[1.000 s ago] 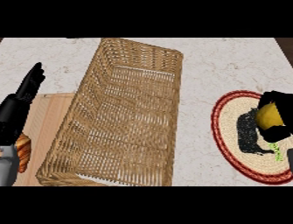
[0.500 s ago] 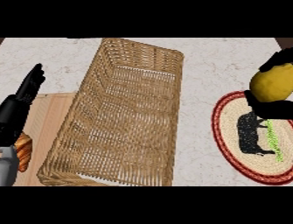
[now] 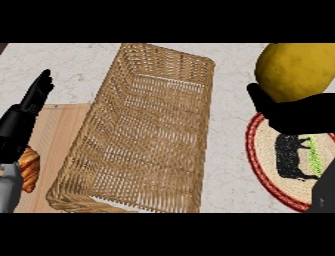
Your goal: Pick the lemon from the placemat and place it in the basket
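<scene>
Pale marble counter [image 3: 74, 65] fills the view, and everything sits on it. Start at the right hand [image 3: 303, 111], at about three o'clock in the frame: its black fingers and thumb are curled up around the underside of the lemon [image 3: 297, 71], which rides on top of the hand, lifted well off the round red-rimmed placemat [image 3: 262, 150] that shows below it at four to five o'clock. From that hand, the wicker basket [image 3: 144, 135] lies at roughly nine o'clock, just beside the placemat's left rim, with bare counter between the two. The basket's long axis runs from about one o'clock down to seven o'clock, so its near wall presents a long side to the hand rather than an end. The coming move, as I judge it, is a sideways carry toward nine o'clock until the lemon is over the open weave, and only then a release. The right hand is plainly the nearer one; the left hand [image 3: 24, 117] rests open with fingers straight, pointing toward twelve o'clock at the far left, over a wooden board [image 3: 59, 130] beside a croissant [image 3: 28, 169].
</scene>
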`<state>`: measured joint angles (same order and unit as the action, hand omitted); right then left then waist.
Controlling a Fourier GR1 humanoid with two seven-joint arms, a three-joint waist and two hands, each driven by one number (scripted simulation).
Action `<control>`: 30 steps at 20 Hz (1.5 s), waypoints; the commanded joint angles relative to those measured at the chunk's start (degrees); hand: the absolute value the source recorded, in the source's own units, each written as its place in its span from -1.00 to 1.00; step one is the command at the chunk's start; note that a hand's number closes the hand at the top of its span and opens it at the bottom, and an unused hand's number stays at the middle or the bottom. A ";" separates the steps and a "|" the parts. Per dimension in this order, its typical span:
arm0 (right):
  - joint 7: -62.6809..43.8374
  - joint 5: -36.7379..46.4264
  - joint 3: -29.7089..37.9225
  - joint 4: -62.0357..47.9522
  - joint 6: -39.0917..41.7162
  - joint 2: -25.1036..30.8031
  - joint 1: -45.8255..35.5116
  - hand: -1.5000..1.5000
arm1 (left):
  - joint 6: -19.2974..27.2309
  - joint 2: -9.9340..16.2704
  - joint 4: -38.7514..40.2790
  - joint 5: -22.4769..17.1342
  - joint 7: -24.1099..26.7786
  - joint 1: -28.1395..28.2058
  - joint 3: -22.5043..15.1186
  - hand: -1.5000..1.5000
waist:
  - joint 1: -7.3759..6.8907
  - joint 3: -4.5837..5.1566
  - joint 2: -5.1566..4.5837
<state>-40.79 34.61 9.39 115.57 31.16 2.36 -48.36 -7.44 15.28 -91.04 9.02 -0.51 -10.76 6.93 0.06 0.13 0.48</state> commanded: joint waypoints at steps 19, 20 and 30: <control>-22.99 -9.94 -17.13 -31.95 -11.23 -2.35 -22.55 1.00 | -0.58 -0.21 4.69 0.76 1.60 -3.04 0.40 0.00 | -0.61 -0.05 -0.50; -26.44 -10.10 -17.17 -30.99 -9.33 -2.35 -24.39 1.00 | -1.02 0.94 3.02 -0.42 1.08 -3.27 1.96 0.00 | -0.53 -0.07 -0.28; -23.74 -5.18 -26.08 -33.63 2.40 0.76 -21.72 1.00 | 0.24 -1.42 0.59 0.67 -0.81 -1.09 0.07 0.00 | 0.36 -0.11 -0.01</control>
<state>-56.97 29.39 -13.61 80.90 25.89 3.21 -70.69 -7.58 14.51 -89.64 9.59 -0.68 -12.32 7.29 -0.01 0.04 0.30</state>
